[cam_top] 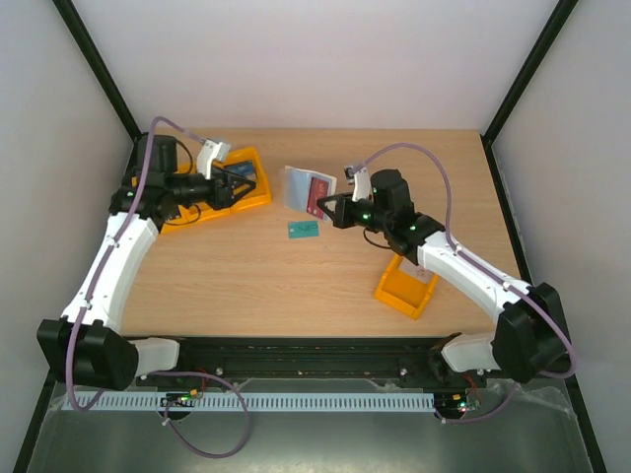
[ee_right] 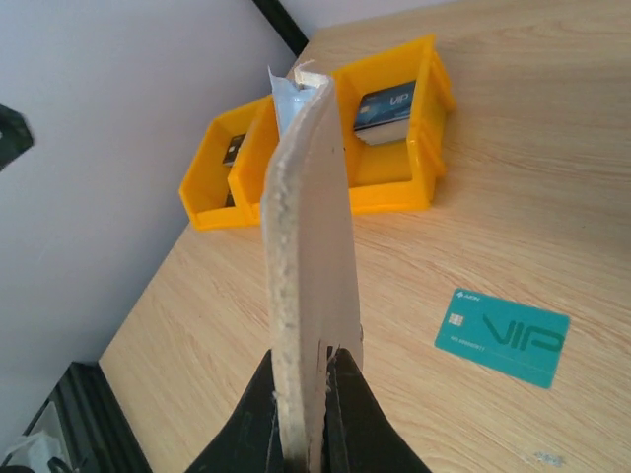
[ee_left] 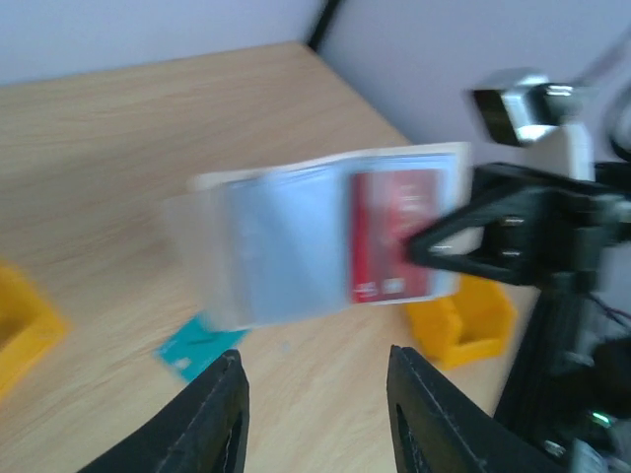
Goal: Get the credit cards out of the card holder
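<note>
Our right gripper [ee_right: 301,399] is clamped on 1 edge of the cream card holder [ee_right: 308,246], holding it off the table [cam_top: 227,276], with 1 dark red card [ee_left: 394,246] showing in a clear sleeve. The teal-green card [cam_top: 303,230] lies flat on the wood below. Our left gripper [ee_left: 315,394] hovers beside 2 yellow bins [ee_right: 389,192], jaws apart, empty.

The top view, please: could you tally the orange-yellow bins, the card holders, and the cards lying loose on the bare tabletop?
Orange-yellow bins: 3
Card holder: 1
Teal card, lying loose: 1
Total: 5
</note>
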You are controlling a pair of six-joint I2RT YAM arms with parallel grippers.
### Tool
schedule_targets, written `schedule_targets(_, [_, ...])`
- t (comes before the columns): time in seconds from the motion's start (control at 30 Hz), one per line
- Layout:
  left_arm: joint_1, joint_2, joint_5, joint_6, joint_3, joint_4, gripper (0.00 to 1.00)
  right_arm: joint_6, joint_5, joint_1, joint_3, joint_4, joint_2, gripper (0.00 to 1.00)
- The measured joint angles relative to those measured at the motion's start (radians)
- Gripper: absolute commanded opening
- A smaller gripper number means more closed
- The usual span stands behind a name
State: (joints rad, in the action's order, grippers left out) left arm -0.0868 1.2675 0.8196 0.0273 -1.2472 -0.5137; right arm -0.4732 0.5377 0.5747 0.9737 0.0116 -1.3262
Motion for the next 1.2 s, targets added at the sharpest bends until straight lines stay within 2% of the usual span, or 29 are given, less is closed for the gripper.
schedule_targets(0.1, [-0.080, 0.000, 0.093, -0.005, 0.002, 0.010, 0.34, -0.006, 0.031, 0.011, 0.000, 0.008, -0.016, 0.02])
schedule_targets(0.27, [-0.194, 0.021, 0.213, -0.060, 0.039, 0.053, 0.34, -0.025, 0.165, 0.040, 0.000, 0.090, -0.037, 0.02])
schedule_targets(0.5, [-0.201, 0.070, 0.236, -0.141, 0.063, 0.120, 0.32, -0.053, 0.314, 0.057, -0.002, 0.217, -0.037, 0.01])
schedule_targets(1.0, [-0.165, 0.051, 0.244, -0.151, 0.085, 0.134, 0.35, -0.096, 0.419, 0.055, -0.033, 0.332, -0.017, 0.02])
schedule_targets(1.2, [-0.161, 0.042, 0.281, -0.145, 0.090, 0.136, 0.15, -0.112, 0.435, 0.054, -0.034, 0.357, -0.014, 0.02])
